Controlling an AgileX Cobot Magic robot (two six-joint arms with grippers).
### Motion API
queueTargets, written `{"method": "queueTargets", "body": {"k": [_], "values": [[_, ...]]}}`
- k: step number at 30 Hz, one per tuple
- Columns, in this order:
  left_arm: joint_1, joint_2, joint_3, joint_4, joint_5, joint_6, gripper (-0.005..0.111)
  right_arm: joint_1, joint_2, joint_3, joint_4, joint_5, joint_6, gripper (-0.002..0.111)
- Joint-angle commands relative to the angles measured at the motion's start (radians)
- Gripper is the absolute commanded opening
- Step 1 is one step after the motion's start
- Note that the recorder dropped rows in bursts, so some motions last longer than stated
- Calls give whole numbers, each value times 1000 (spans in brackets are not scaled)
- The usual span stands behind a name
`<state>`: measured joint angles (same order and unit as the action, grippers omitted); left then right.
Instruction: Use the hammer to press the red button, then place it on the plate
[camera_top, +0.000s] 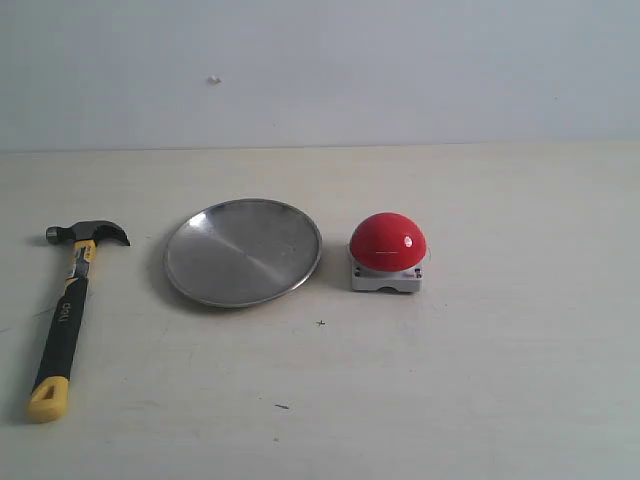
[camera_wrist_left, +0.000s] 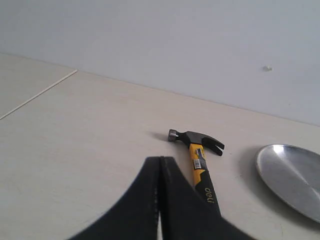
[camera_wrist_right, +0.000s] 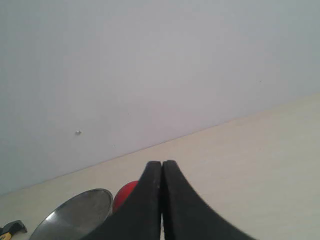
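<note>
The pale beige table (camera_top: 480, 380) in front of me runs back to a plain grey-white wall (camera_top: 400, 70). Three things lie on it in a row, none touching. On my left a claw hammer (camera_top: 68, 310) with a dark metal head and a black handle with yellow neck and end lies flat, head toward the wall. In the middle sits a round, shallow silver metal plate (camera_top: 243, 252). Just beside it on my right stands a glossy red dome button (camera_top: 388, 243) on a grey square base. Two small dark specks (camera_top: 321, 323) mark the bare surface nearer me.
</note>
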<state>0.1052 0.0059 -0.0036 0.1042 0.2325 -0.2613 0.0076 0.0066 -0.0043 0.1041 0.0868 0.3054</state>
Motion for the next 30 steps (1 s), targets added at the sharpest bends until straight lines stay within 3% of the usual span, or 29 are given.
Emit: {"method": "queueTargets", "body": {"k": [1,8,14,22,30], "values": [[3,-6,4,3,-9,-1,0,-2,-7,4,-5,-6,-7,0],[3,-6,4,7,-11,3,0,-2,-7,4,-5,-6,-7,0],[3,-6,4,150,-63,25,0,-2,-7,4,-5,-6,-7,0],[3,-6,4,202,-45,35,0,-2,-7,4,-5,-6,-7,0],[3,-6,4,146,-299,-86,0,-2,-7,4,-5,-11,-7,0]]}}
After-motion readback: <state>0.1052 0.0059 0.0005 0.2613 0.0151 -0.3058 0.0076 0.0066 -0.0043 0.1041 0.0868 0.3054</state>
